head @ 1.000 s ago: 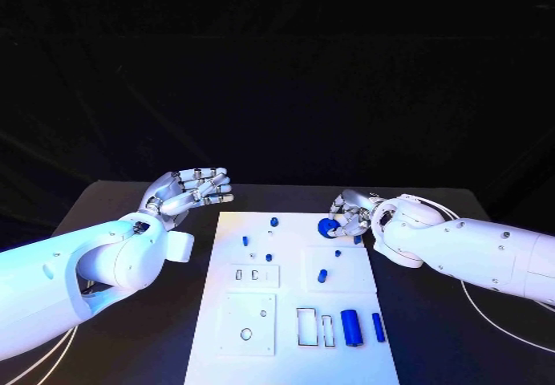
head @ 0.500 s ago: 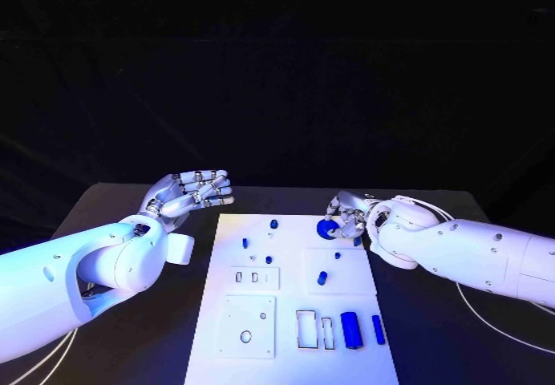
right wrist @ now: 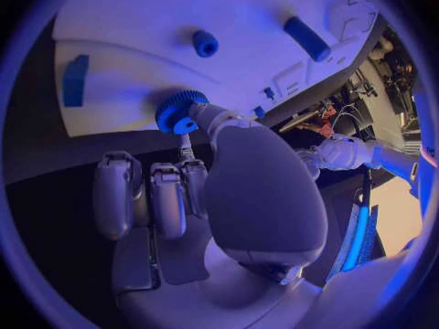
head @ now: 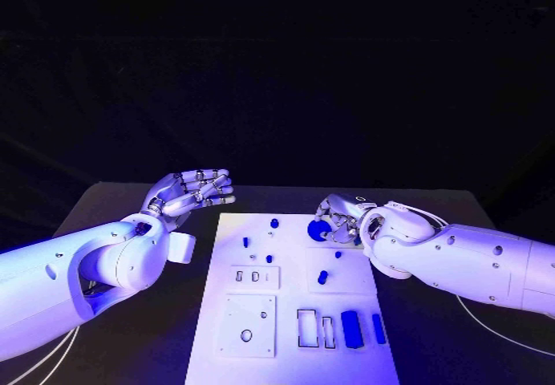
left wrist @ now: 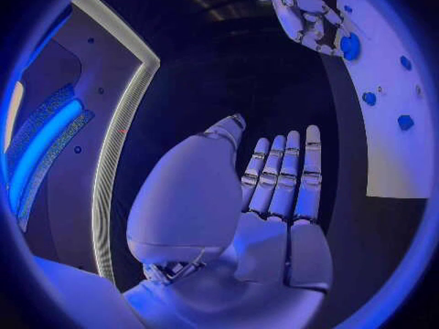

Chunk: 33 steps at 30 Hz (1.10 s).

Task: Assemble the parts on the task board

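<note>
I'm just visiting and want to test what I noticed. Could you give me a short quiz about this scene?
1. True or false: the left robot hand holds a blue part.
2. What does the right robot hand hold? A) blue gear B) a screwdriver C) nothing
3. Fill in: the left robot hand hovers beside the white ____, not above it.

Key: 1 false; 2 A; 3 task board.

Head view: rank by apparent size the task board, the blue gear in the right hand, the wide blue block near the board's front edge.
1. task board
2. wide blue block
3. blue gear, pinched by the right hand

Block and gear look close; the block is nearer the camera, so that pair is unsure.
</note>
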Available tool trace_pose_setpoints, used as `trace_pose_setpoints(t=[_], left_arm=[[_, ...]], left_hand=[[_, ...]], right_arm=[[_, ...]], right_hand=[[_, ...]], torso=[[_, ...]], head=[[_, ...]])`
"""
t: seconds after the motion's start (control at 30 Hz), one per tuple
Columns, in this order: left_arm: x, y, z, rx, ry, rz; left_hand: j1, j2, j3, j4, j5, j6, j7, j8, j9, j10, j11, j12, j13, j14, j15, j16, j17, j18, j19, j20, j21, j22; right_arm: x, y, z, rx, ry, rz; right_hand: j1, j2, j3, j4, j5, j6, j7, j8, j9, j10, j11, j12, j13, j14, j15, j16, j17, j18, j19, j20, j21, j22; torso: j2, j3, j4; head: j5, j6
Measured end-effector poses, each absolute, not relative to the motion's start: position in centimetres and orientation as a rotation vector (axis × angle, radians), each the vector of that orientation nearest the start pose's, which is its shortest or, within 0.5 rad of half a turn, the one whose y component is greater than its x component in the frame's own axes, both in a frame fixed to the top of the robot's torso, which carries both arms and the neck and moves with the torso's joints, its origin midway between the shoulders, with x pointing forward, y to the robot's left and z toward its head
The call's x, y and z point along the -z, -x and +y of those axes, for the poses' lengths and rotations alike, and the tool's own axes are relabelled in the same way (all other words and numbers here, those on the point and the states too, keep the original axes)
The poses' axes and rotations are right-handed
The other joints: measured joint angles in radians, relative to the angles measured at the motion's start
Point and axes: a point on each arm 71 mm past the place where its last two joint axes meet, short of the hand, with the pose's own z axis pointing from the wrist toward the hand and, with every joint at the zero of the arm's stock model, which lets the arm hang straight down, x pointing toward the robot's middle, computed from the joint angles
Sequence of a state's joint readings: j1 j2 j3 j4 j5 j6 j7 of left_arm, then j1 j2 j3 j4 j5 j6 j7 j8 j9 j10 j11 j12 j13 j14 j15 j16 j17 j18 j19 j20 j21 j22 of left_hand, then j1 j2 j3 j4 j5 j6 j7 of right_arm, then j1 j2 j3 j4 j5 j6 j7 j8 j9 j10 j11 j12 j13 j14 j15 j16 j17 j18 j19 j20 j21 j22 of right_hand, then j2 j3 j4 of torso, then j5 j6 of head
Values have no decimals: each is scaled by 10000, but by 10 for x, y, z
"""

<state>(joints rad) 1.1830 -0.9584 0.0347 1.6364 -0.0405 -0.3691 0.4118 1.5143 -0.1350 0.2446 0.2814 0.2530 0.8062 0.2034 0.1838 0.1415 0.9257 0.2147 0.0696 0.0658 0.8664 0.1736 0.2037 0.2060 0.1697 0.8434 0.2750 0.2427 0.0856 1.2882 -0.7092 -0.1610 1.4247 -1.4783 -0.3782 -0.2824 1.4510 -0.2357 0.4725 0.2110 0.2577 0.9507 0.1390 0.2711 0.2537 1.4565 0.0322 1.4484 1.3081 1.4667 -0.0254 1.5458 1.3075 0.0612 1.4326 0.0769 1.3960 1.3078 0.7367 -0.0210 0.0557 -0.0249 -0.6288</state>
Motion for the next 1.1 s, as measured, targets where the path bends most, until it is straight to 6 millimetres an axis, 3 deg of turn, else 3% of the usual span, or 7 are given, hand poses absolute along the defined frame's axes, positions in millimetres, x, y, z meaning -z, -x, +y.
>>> trace_pose_setpoints(t=[0.57,1.1], left_arm=[[148,-476,233,15408,10731,13173],[148,-475,229,15495,10712,13231]], left_hand=[[0,0,-1,0,0,0,0,0,1,0,-1,0,0,0,0,0,-2,-1,0,0,0,1],[0,0,28,-29,0,0,0,0,1,1,-1,0,0,0,0,0,18,0,0,0,0,-10]], right_arm=[[177,-497,-99,-6107,2193,15369],[197,-505,-70,-6047,2419,15672]], right_hand=[[-158,53,84,-25,-29,21,-20,2,0,16,-15,0,-2,0,1,-1,-1,0,36,-36,40,-3],[-235,25,154,-41,-69,22,-22,2,0,48,18,-1,-4,0,1,-2,6,0,35,-36,39,-4]], torso=[[0,-26,12],[16,-23,15]], head=[[137,-49],[199,-66]])
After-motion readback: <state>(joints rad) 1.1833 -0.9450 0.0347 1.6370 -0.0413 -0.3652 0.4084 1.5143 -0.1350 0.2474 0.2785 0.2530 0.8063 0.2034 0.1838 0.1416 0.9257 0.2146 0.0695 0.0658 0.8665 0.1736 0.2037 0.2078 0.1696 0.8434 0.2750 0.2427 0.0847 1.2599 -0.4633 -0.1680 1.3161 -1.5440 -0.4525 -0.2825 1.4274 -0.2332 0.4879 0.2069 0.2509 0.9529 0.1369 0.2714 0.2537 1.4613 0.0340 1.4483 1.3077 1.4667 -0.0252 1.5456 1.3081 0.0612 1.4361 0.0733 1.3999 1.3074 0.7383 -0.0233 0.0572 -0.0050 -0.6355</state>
